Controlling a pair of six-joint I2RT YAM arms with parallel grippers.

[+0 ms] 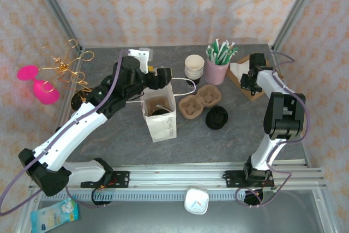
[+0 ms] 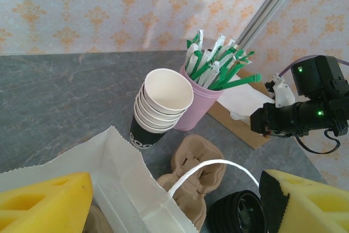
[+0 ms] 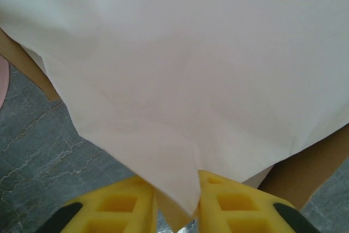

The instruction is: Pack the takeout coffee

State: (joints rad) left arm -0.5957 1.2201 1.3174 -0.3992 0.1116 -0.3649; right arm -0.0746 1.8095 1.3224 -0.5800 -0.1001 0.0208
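Observation:
A white paper bag [image 1: 160, 114] stands open mid-table, with something dark inside. My left gripper [image 1: 163, 77] hovers open over the bag's mouth [image 2: 109, 178], the white handle [image 2: 212, 165] arching between its yellow fingers [image 2: 43, 200]. To the right of the bag lie a brown pulp cup carrier [image 1: 200, 101] and a stack of black lids [image 1: 217, 118]. A stack of paper cups [image 1: 194, 67] and a pink cup of wrapped straws [image 1: 218, 64] stand behind. My right gripper [image 3: 177, 211] is shut on the corner of a white napkin [image 3: 191, 80] in the brown holder [image 1: 242, 77].
A pink goblet [image 1: 41, 88] and gold wire pieces [image 1: 65, 61] sit at the far left. Metal frame posts [image 1: 286, 20] rise at the back corners. A rail [image 1: 180, 175] runs along the near edge.

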